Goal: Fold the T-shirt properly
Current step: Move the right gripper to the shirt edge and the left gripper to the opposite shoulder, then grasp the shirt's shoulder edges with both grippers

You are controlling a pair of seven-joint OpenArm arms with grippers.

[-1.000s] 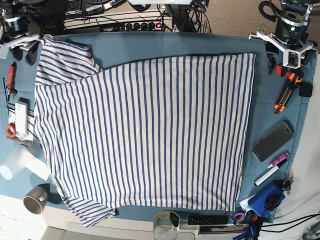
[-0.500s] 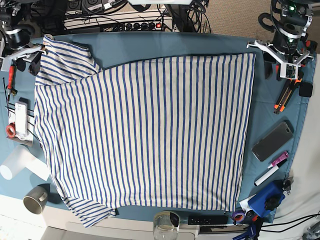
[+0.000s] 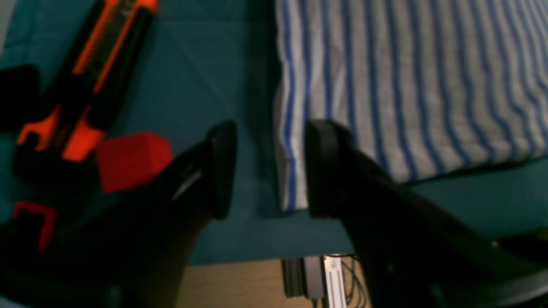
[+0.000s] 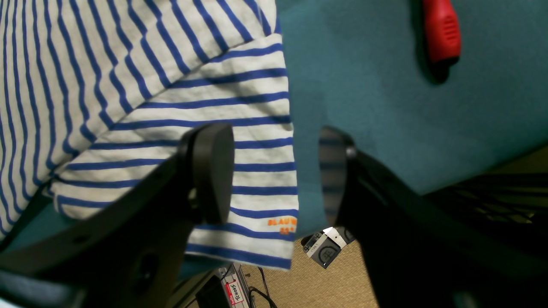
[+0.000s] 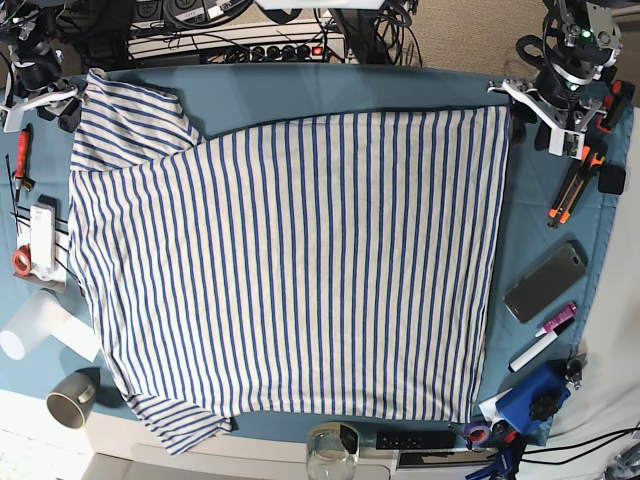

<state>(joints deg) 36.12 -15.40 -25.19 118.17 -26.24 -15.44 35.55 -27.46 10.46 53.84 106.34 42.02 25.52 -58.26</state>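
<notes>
The T-shirt (image 5: 290, 265) lies spread flat across the bench (image 5: 350, 85), no fold made yet. Left gripper (image 3: 265, 171) straddles the shirt's far hem corner, fingers (image 3: 222, 167) apart, gripping nothing. Right gripper (image 4: 274, 175) straddles the far sleeve's edge, fingers wide, holding nothing.

Workshop bench, screwdriver (image 5: 21, 152), utility knife (image 5: 572, 190), power strip (image 5: 280, 50) cables

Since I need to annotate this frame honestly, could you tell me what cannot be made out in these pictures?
- Base view: the left gripper and right gripper are too small to show whether they touch the T-shirt.
- Right wrist view: the orange print on the sleeve hem is cut off by the hem's edge.
- Left wrist view: the orange tool is blurred and cropped by the frame edge.
</notes>
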